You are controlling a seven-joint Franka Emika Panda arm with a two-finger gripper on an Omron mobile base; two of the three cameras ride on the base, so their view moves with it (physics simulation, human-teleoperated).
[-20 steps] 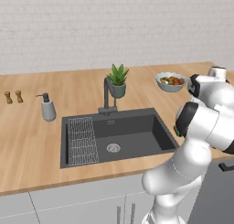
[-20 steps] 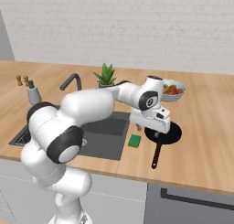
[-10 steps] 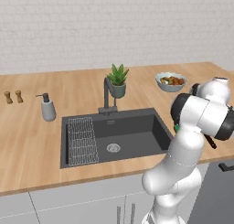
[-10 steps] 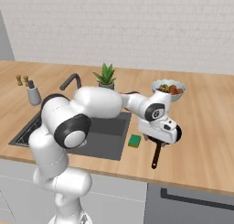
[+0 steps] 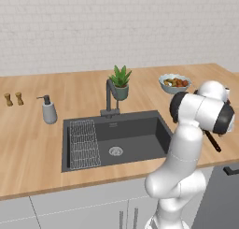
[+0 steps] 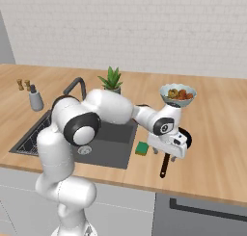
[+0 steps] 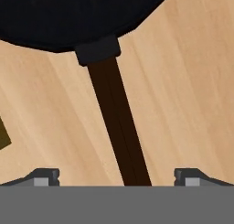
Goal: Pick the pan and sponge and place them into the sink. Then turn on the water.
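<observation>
While its two fingers stand spread wide with nothing pinched between them, the claw (image 7: 116, 176) hangs low over the pan's handle (image 7: 118, 127), one tip (image 7: 43, 176) to each side of the thin dark bar and both apart from it. In the right base view the claw (image 6: 164, 156) points down at the worktop (image 6: 217, 148) just right of the sink, right over the handle where it leaves the pan.

The pan (image 6: 184, 137) lies flat on the worktop to the right of the sink, its round black body on the far side and its handle running toward the near edge. Much of the body is hidden behind the robot's hand in the right base view; the left base view shows the handle as a dark strip (image 5: 212, 141) past the arm's elbow.

The sponge (image 6: 141, 148), green with a yellow side, sits on the worktop between the sink's right rim and the pan handle, near both but touching neither as far as can be told.

The sink (image 5: 140, 132) is a dark recessed basin with a wire rack (image 5: 84, 144) in its left part and a round drain (image 5: 115, 151) near the middle. The dark faucet (image 5: 109, 98) stands at its far rim, with a potted plant (image 5: 121, 82) just beside it.

Farther right on the worktop stands a bowl of food (image 6: 178, 95), beyond the pan. To the left of the sink stands a grey soap dispenser (image 5: 48, 110), and farther left two small brown shakers (image 5: 13, 99).
</observation>
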